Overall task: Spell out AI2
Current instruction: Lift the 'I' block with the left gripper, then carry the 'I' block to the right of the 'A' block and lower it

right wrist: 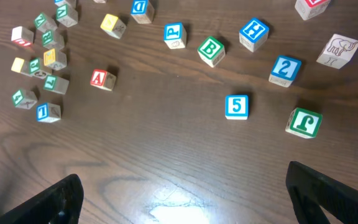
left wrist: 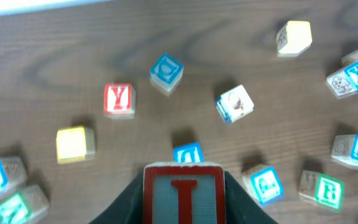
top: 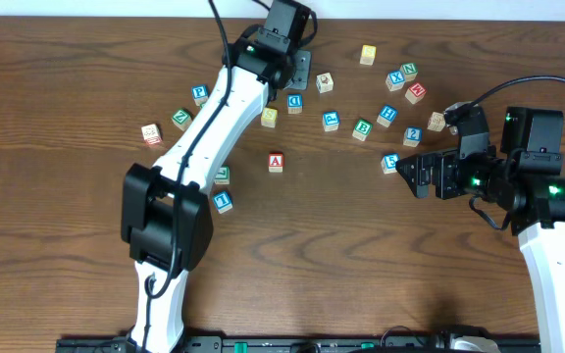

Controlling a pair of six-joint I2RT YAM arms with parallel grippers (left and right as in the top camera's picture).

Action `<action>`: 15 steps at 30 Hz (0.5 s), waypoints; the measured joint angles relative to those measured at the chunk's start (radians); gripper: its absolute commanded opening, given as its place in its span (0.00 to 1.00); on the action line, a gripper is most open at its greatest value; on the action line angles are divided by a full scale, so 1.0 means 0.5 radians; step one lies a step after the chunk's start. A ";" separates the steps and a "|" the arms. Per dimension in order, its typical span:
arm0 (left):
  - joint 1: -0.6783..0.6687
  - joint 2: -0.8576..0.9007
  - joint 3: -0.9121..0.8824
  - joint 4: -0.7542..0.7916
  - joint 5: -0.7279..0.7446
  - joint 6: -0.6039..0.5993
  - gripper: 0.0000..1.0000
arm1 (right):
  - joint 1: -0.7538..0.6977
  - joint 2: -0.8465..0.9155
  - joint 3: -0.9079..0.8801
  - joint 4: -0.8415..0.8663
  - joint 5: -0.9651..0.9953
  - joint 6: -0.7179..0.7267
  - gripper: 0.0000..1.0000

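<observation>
Right tool [top: 415, 176], closest to the front edge of the desk [top: 361, 284]: jaws wide apart, holding nothing. "2" cube [right wrist: 285, 68] sits just beyond it toward the far right edge, so the right arm is clearly the nearer one. "A" cube [top: 276, 162] mid-desk, standing apart from the clutter. Farthest out, by the far edge: left tool [left wrist: 183, 208] clamped on the "I" cube [left wrist: 183, 186], apparently raised above the scattered blocks. Judgement: "I" needs to come toward the front, setting down just right of "A"; "2" after.
</observation>
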State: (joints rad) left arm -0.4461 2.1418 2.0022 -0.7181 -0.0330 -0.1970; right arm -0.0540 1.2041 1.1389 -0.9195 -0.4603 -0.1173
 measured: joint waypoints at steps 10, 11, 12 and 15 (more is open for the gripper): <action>-0.020 -0.043 -0.002 -0.671 0.001 -0.405 0.28 | 0.000 0.000 0.001 0.000 0.000 -0.001 0.99; -0.033 -0.043 -0.002 -0.710 0.000 -0.432 0.28 | 0.000 0.000 0.001 -0.001 0.000 -0.001 0.99; -0.046 -0.043 -0.003 -0.751 0.000 -0.453 0.28 | 0.000 0.000 0.001 0.000 0.000 -0.001 0.99; -0.100 -0.043 -0.004 -0.856 0.000 -0.508 0.28 | 0.000 0.000 0.001 0.000 0.000 -0.001 0.99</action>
State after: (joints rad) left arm -0.4961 2.1204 2.0003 -1.1461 -0.0330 -0.4511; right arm -0.0540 1.2041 1.1393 -0.9195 -0.4603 -0.1177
